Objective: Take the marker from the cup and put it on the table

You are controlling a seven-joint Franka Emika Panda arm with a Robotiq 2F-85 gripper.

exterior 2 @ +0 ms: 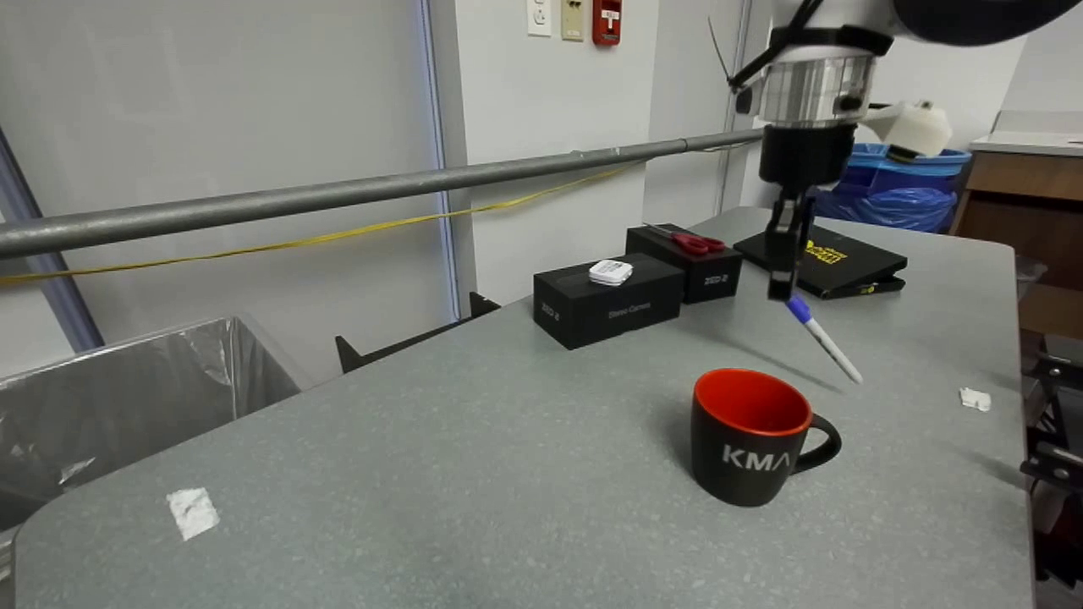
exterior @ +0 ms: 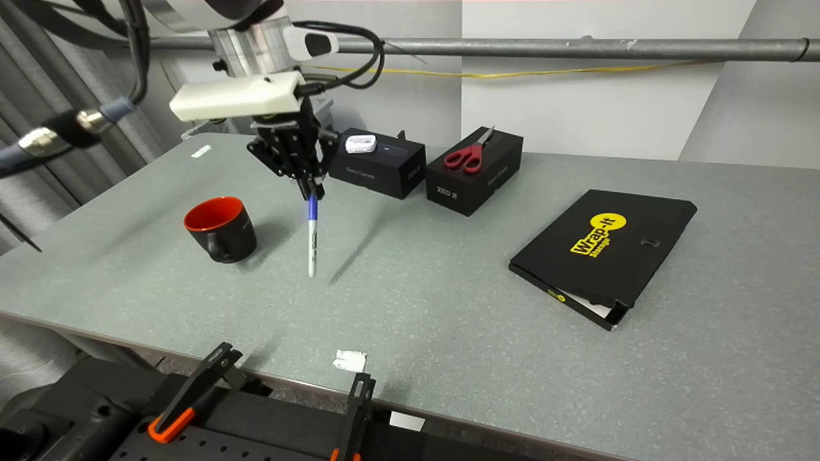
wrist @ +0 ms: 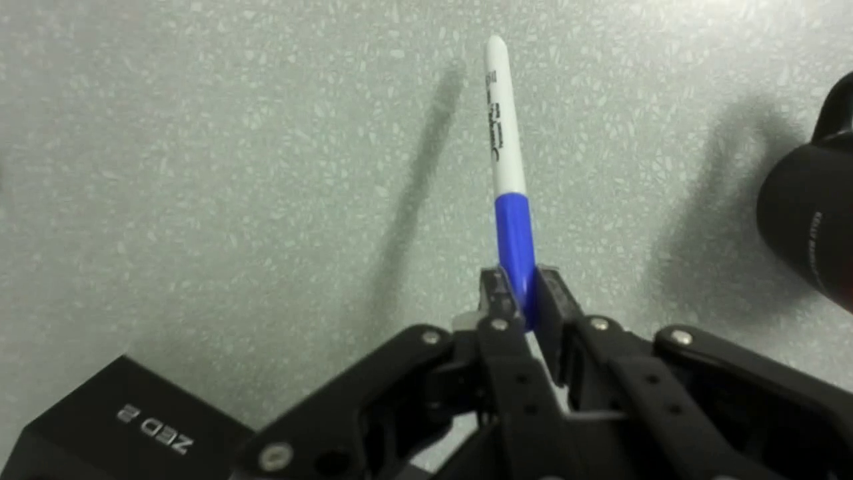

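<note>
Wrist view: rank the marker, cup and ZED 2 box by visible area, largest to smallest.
Largest: ZED 2 box
Next: cup
Smallest: marker
This counts only what shows; the picture's edge cuts off the first two, so how they compare whole is unsure.

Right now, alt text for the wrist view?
A slim blue-and-white marker is gripped at its blue end by the black two-fingered tool, above the speckled grey-green tabletop. A round black cup is cut off at the right edge; a black rectangular box marked ZED 2 shows partly at lower left.
</note>
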